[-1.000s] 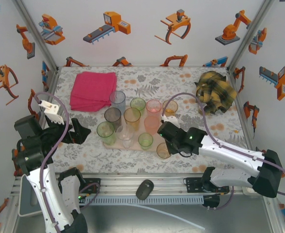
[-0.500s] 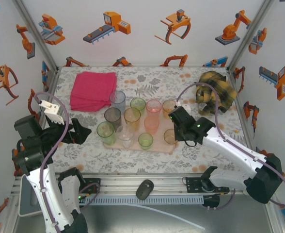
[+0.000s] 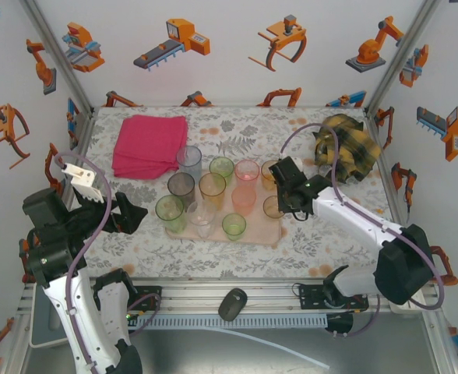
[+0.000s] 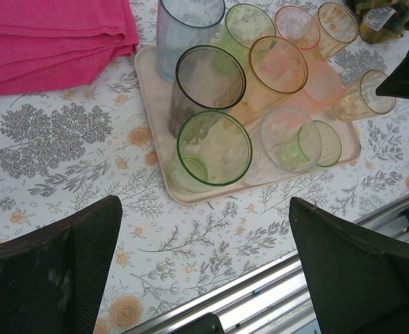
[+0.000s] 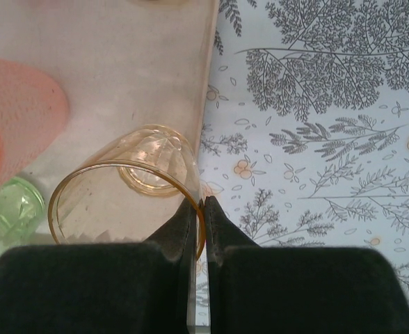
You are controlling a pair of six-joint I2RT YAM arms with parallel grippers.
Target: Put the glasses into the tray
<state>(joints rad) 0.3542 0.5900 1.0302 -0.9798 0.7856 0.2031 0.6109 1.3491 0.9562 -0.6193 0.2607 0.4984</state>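
1. Right gripper (image 5: 198, 203): the fingers are pressing almost together on the rim wall of an orange tumbler (image 5: 131, 188), 1 finger inside the mouth and 1 outside. In the top view this gripper (image 3: 282, 204) is reaching over the tray's right end.

2. Held orange tumbler (image 3: 273, 207): it is sitting upright just inside the right rim of the pale pink tray (image 5: 121, 83). Whether its base is touching the tray cannot be told.

3. Left gripper (image 3: 132, 212): it is hovering left of the tray with its fingers spread wide and nothing between them. Its wrist view is showing both dark fingers (image 4: 58, 271) above the patterned tablecloth (image 4: 65, 139).

4. Tray (image 3: 262, 235): it is lying at the table's middle. 10 further tumblers are standing upright, clustered on it, among them a grey tumbler (image 4: 208, 80) and a large green tumbler (image 4: 213, 149).

5. A folded magenta cloth (image 3: 149, 144) is lying beyond the tray's left end, apart from it.
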